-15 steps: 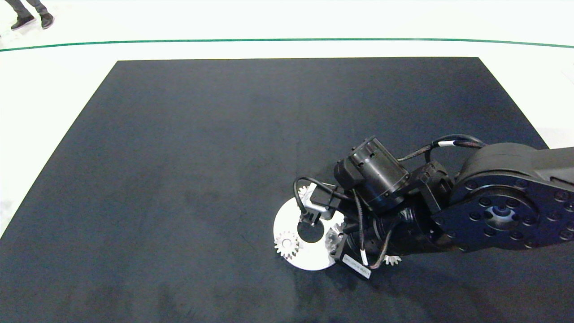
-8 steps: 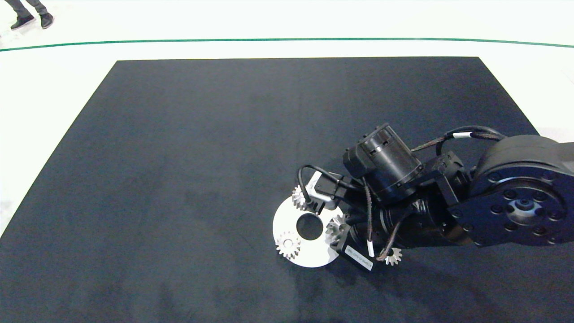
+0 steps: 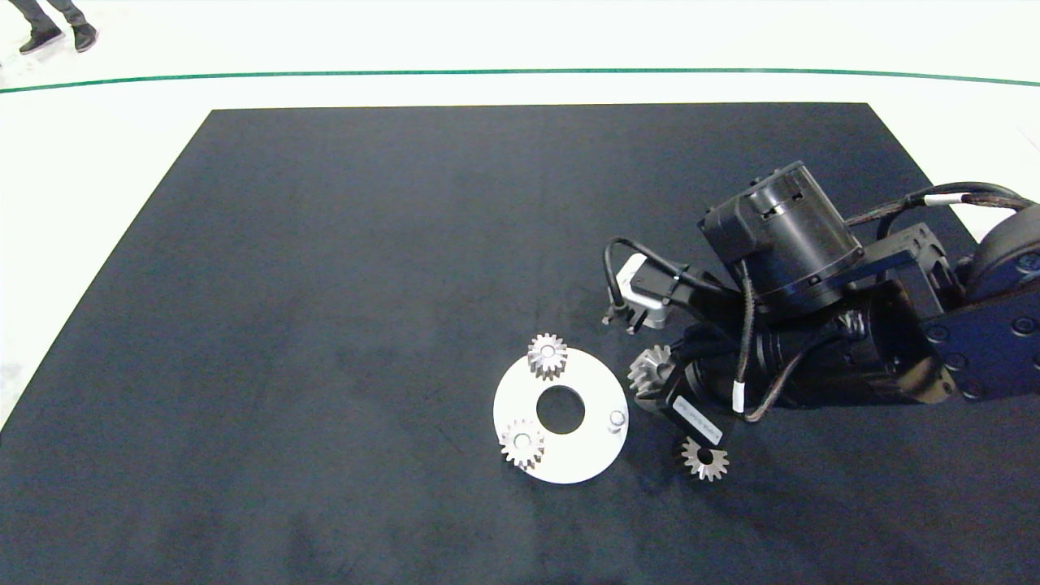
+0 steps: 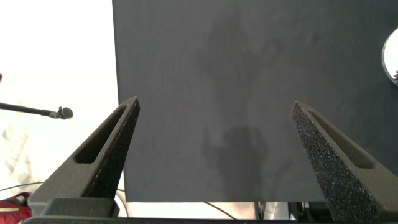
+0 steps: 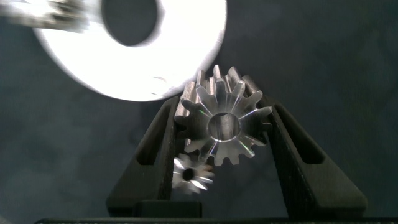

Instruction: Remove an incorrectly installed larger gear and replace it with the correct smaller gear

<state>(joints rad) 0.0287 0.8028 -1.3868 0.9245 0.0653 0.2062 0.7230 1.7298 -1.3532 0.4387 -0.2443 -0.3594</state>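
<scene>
The right hand is clamped on the larger gear, its two fingers pressing the toothed rim from either side, and it holds that gear in the air just right of the white disc, clear of the bare peg on the disc's right edge. In the head view the gear shows just beside that disc, under the dark arm. The smaller gear lies flat on the dark surface, to the right of the disc and nearer than the hand. Two compact gears sit on the disc, one at its far edge and one at its near left. The left hand is spread wide with nothing between its fingers, parked over the left side of the surface. Removal looks done; setting the big gear aside and fetching the small one remain. The grip is on pointed teeth, so the gear may twist or slip out if the fingers bear on tips, not flanks. Dropped from here, it could land on the disc and knock the compact gears, or fall on the smaller gear below and push it away. Setting it down close to the smaller gear could also crowd the next pick, since the two look alike.
</scene>
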